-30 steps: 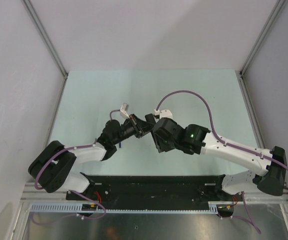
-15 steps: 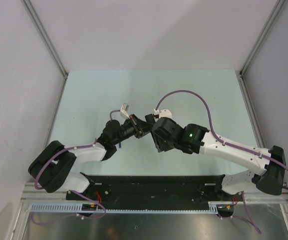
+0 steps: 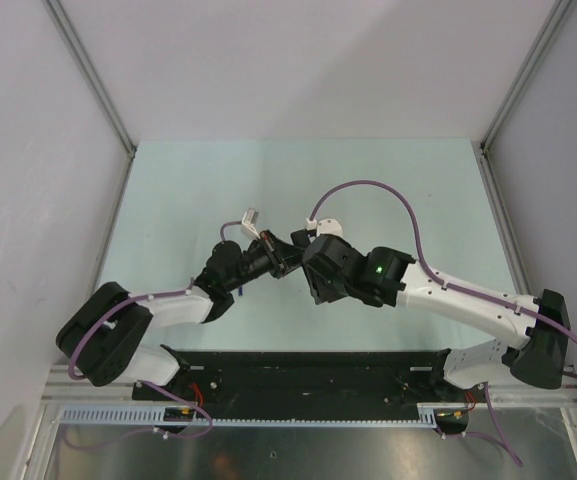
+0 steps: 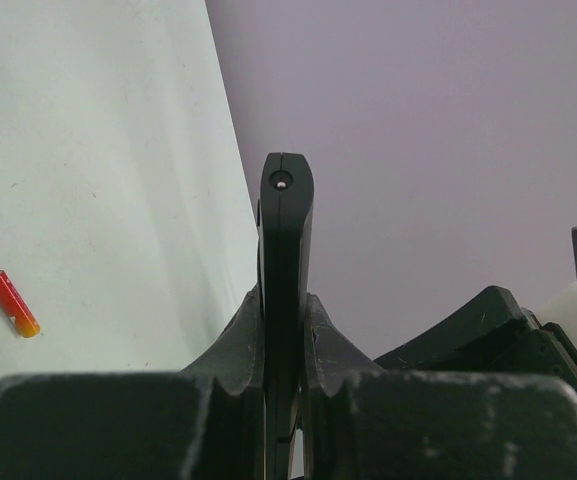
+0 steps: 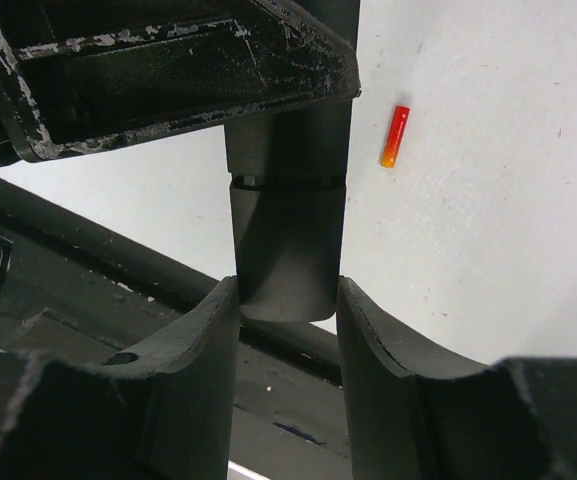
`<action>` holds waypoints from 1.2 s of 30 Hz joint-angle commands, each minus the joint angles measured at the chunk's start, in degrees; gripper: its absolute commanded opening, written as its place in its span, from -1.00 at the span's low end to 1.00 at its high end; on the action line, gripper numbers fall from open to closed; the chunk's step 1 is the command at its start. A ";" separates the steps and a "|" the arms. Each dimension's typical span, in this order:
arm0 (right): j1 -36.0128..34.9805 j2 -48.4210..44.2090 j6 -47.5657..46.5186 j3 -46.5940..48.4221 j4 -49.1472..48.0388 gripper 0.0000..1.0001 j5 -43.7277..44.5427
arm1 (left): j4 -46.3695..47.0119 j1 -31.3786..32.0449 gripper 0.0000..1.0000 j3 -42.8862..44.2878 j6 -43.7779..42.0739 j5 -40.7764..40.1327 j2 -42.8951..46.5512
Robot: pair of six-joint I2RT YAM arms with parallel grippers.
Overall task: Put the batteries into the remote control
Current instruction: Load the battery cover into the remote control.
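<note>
The remote control (image 4: 286,230) is a slim black bar that I see edge-on in the left wrist view. My left gripper (image 4: 286,300) is shut on it and holds it above the table. In the right wrist view the remote's end (image 5: 288,240) sits between my right gripper's fingers (image 5: 288,295), which are shut on both its sides. In the top view the two grippers (image 3: 284,256) (image 3: 305,262) meet mid-table and hide the remote. An orange-red battery (image 4: 11,303) lies on the table, and it also shows in the right wrist view (image 5: 395,136). A blue battery shows by my left arm in the top view.
The black mounting rail (image 3: 308,372) runs along the near edge and also shows in the right wrist view (image 5: 28,270). Grey walls (image 3: 298,70) close in the pale green table (image 3: 168,200) on three sides. Purple cables (image 3: 368,186) arch over the right arm.
The right wrist has edged slightly left toward the left gripper. Both grips look unchanged.
</note>
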State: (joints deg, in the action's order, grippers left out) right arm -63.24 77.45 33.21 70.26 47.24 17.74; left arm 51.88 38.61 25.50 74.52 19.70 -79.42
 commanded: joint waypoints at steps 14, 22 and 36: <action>1.10 -4.06 1.94 1.99 -0.92 0.14 1.78 | 4.28 0.76 -1.00 0.52 1.50 0.69 2.16; 2.16 -9.86 2.47 1.99 -3.65 0.29 0.72 | 4.28 0.76 -0.99 0.52 1.50 0.51 1.63; 23.78 -21.99 7.13 -13.82 -22.44 0.56 -36.52 | 4.46 -2.57 -1.00 -1.59 3.35 7.71 5.23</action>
State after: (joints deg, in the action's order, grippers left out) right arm -42.63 57.12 37.63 59.90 36.16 -1.10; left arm 52.77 37.28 25.26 76.09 23.35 -77.60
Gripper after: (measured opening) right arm 0.767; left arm 0.128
